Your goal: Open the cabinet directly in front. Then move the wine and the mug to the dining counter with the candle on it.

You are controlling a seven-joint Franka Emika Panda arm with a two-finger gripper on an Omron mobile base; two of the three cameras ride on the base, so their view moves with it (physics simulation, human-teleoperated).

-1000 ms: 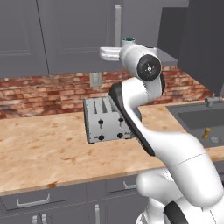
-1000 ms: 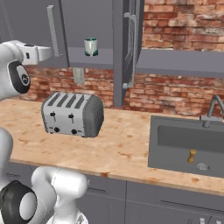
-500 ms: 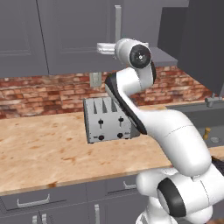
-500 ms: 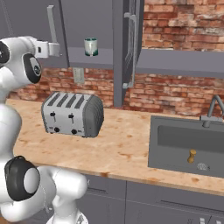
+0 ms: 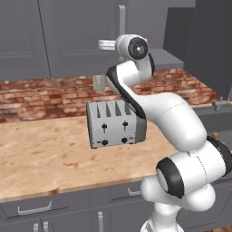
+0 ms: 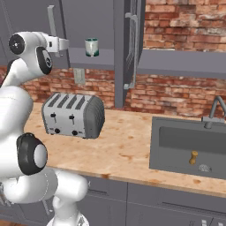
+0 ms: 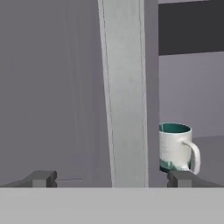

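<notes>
Here the cabinet (image 6: 132, 39) fills the top of the right base view, its right door (image 6: 129, 50) swung out edge-on and its left door (image 5: 77, 36) closed across the upper left of the left base view. Below, the tan surface (image 6: 128, 143) carries a silver toaster (image 6: 73, 115) at centre left. Up on the open shelf sits the mug (image 7: 177, 146), at the lower right of the hand view. The fingers (image 7: 111, 178) stand released and wide at the bottom edge, straddling the left door's silver handle (image 7: 124, 92); the mug lies beyond and just above the right fingertip, not touched.
</notes>
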